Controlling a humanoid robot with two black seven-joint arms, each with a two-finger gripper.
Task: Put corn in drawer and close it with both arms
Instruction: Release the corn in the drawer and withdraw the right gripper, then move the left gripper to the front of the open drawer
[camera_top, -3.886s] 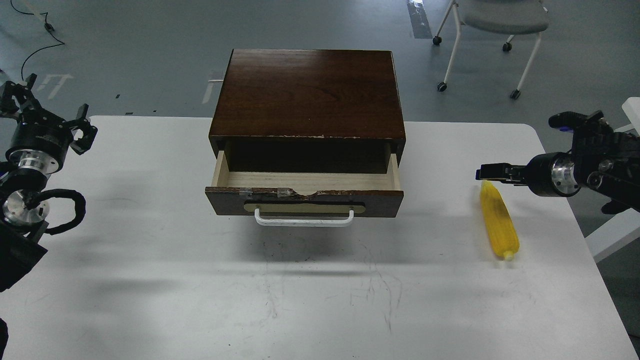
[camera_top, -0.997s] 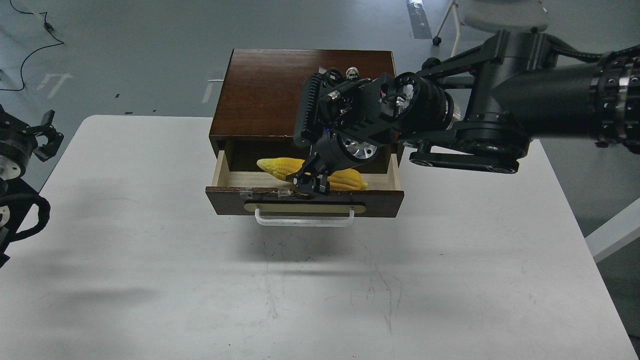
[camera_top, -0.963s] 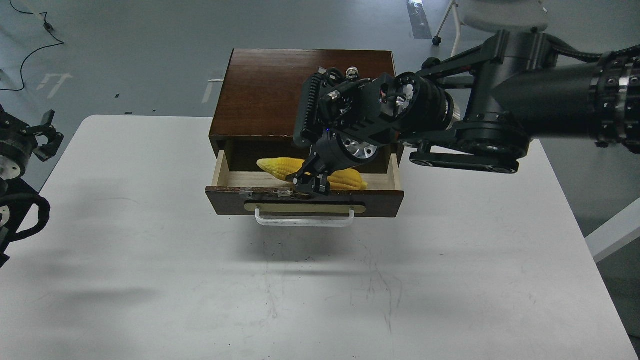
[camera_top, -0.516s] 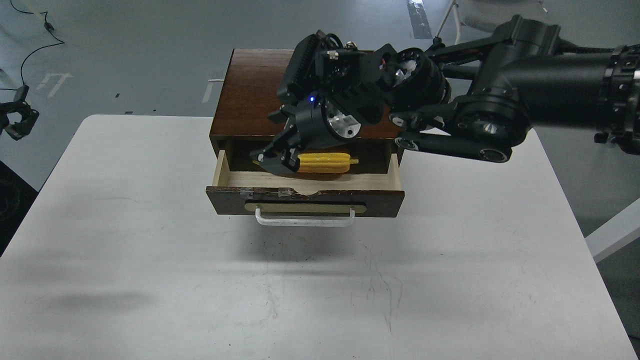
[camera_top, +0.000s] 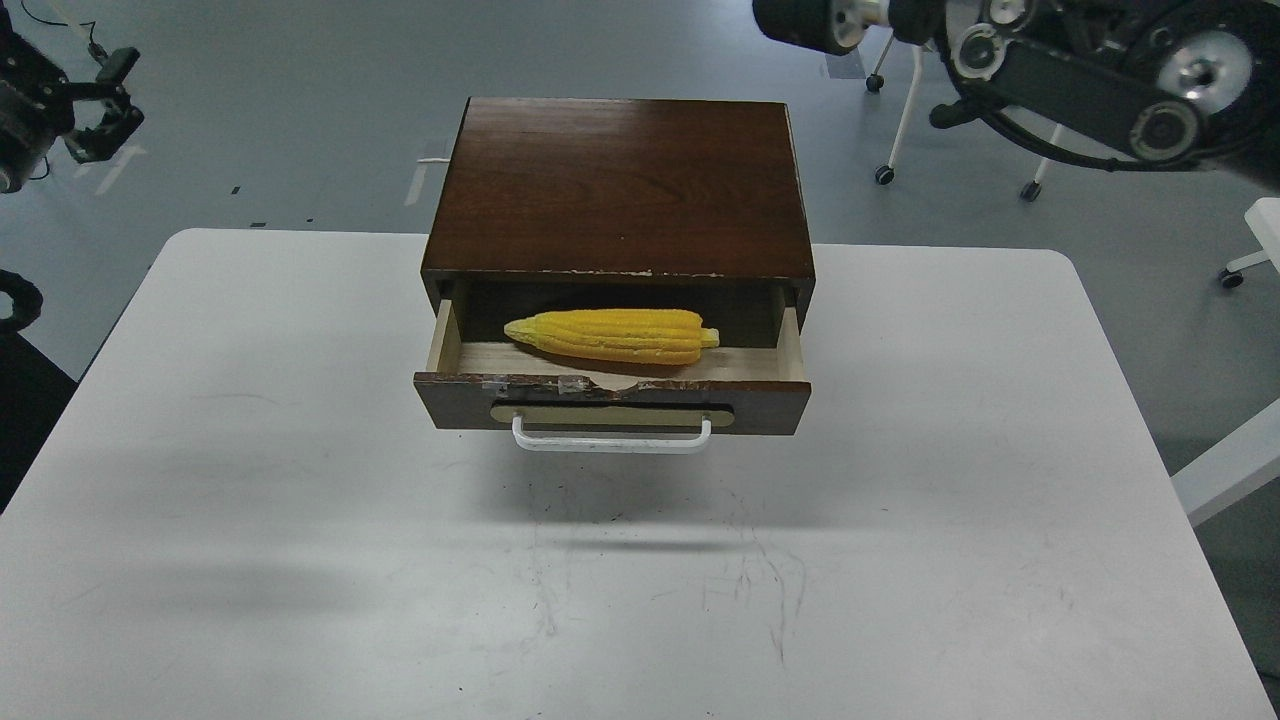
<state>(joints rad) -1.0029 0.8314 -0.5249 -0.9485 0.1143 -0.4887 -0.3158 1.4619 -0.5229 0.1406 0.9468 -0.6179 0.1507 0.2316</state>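
Released, corn (camera_top: 612, 335) lies in open drawer (camera_top: 612, 398), both arms' jaws withdrawn.

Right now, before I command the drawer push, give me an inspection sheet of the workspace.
Surface: white table, scuffed, nothing loose on it.
Job's things: corn lies lengthwise inside the open drawer, pointed end left; white handle unobstructed.
Clutter: nothing seen.
Grippers: left gripper raised at far left, off the table, fingers apart and empty; right arm raised at top right, its gripper not in view.
Cables: thin black cable on the floor, top left.
Surroundings: grey floor, wheeled chair behind the table.
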